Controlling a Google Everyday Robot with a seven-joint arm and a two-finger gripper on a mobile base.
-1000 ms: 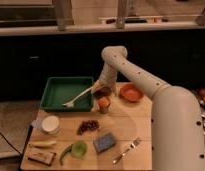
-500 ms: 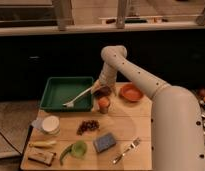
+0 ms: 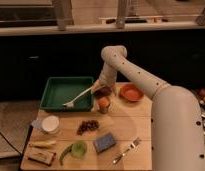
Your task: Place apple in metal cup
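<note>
White robot arm (image 3: pixel 138 75) reaching in from the right and bending down over a wooden tabletop (image 3: pixel 121 125). Light tan claw (image 3: pixel 102 91) at its tip, hanging low; apart or together, cannot tell. Directly beneath the claw, a little way below and not touching it: the apple (image 3: pixel 103 102), small, round and orange-red, seated at the mouth of the metal cup (image 3: pixel 104 110). Left of the claw, just beside it, a green tray (image 3: pixel 58 86) with a white utensil (image 3: pixel 78 97) leaning over its edge. Right of the claw, close by, an orange bowl (image 3: pixel 131 93). Well below the claw, nearer the viewer, a blue sponge (image 3: pixel 104 141) and a fork (image 3: pixel 127 150).

Apple judged light, firm and smooth-skinned, a little slippery, easily bruised by a hard squeeze; best taken from above, across its widest part. No long axis to speak of, being round; stem direction too small to tell. Cup judged stiff but light and easy to tip if nudged sideways; long axis vertical, mouth up toward the claw
</note>
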